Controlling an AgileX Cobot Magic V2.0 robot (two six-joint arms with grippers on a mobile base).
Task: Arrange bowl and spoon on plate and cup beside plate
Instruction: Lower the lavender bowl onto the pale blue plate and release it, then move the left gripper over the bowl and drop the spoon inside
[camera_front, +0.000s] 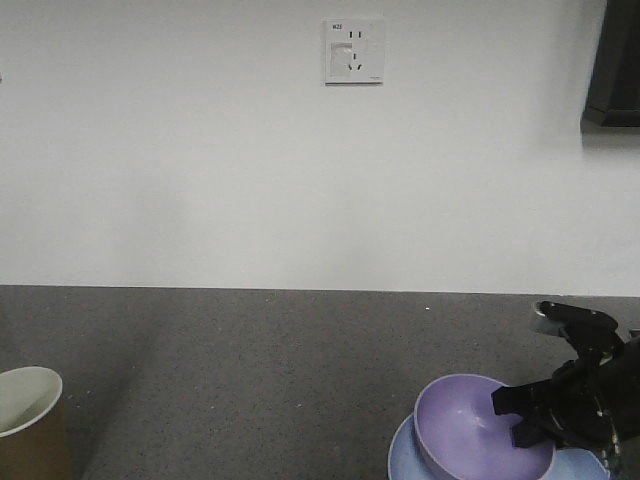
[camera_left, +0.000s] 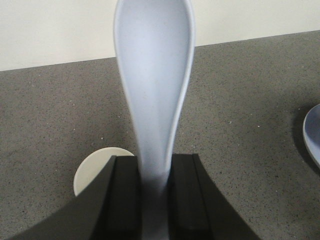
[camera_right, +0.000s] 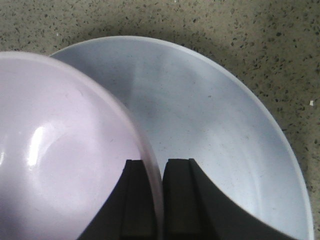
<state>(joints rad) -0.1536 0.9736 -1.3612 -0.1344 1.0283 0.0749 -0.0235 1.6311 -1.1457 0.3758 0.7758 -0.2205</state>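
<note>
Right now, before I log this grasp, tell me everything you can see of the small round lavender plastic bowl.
The small round lavender plastic bowl is plain, smooth, glossy inside and empty. It is tilted, its opening turned sideways. The right pincer is shut on its rim, one finger inside, one outside. It is over the round shallow light-blue plate; whether its base touches it cannot be told.
</note>
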